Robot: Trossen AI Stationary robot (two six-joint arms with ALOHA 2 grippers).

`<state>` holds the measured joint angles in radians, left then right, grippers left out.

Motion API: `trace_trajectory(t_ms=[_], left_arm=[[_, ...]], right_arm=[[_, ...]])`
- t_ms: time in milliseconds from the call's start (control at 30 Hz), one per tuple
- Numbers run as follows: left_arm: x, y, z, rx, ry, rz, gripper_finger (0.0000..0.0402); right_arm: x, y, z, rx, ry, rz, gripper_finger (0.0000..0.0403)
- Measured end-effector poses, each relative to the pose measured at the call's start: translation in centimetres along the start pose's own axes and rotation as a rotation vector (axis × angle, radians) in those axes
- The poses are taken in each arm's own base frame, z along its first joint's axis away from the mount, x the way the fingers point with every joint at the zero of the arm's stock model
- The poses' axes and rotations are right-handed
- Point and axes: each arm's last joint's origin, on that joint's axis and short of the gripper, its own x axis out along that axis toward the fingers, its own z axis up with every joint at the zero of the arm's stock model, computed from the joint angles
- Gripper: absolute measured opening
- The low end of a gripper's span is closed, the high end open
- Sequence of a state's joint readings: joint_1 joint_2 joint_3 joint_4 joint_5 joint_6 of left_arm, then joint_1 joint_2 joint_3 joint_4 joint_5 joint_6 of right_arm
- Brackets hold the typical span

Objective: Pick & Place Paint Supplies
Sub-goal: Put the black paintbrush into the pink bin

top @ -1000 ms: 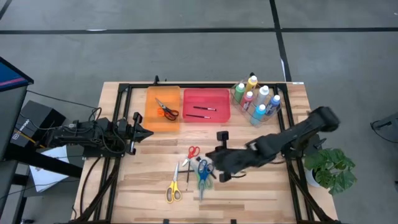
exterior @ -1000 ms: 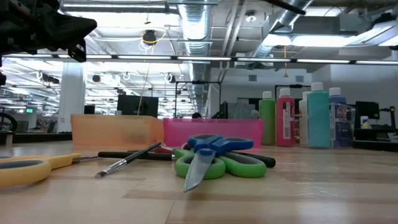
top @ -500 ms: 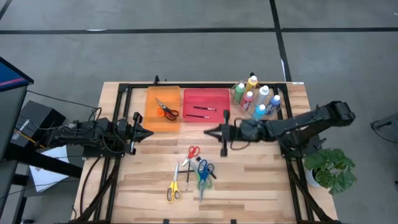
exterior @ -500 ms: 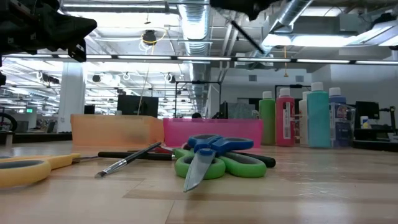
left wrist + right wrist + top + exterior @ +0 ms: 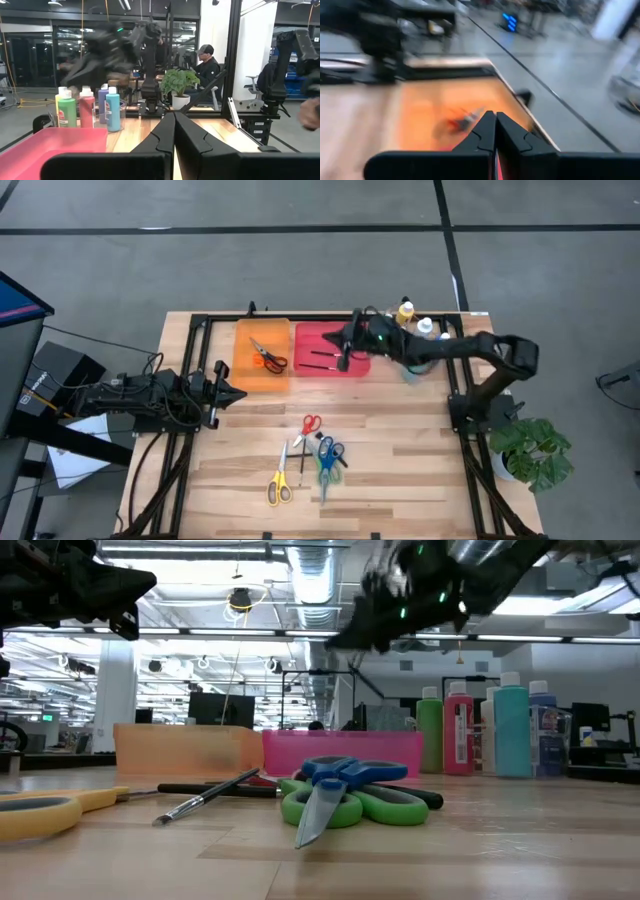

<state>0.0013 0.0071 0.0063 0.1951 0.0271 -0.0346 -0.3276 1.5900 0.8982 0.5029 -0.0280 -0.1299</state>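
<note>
Beyond my table: grey floor (image 5: 300, 270) crossed by dark lines. Exposed ceiling ducts (image 5: 310, 570) and strip lights overhead. A potted plant (image 5: 180, 82) stands beside a seated person (image 5: 206, 65).

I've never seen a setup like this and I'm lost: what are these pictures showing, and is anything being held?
Two dark robot arms work at a wooden table. One picture looks straight down, one sits at table height, and two come from cameras on the arms' wrists. The left gripper waits shut beside the orange tray. The right gripper is shut over the pink tray; a thin brush seems to hang from it, but blur keeps me unsure. Loose scissors and brushes lie on the table. Paint bottles stand at the back.
</note>
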Motion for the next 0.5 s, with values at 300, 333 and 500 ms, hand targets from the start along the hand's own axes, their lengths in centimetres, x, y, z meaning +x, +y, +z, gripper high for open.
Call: trace_trajectory(t_ms=[300, 333, 500], left_arm=[[0.0, 0.0, 0.0, 0.000, 0.001, 0.000, 0.0002], [0.0, 0.0, 0.0, 0.000, 0.001, 0.000, 0.0002], [0.0, 0.0, 0.0, 0.000, 0.001, 0.000, 0.0002]], right_arm=[[4.4, -5.3, -5.0, 0.099, 0.192, -0.046, 0.0000], [5.0, -5.5, -5.3, 0.103, 0.222, -0.044, 0.0000], [7.3, -5.5, -5.7, 0.091, 0.310, -0.017, 0.0000]])
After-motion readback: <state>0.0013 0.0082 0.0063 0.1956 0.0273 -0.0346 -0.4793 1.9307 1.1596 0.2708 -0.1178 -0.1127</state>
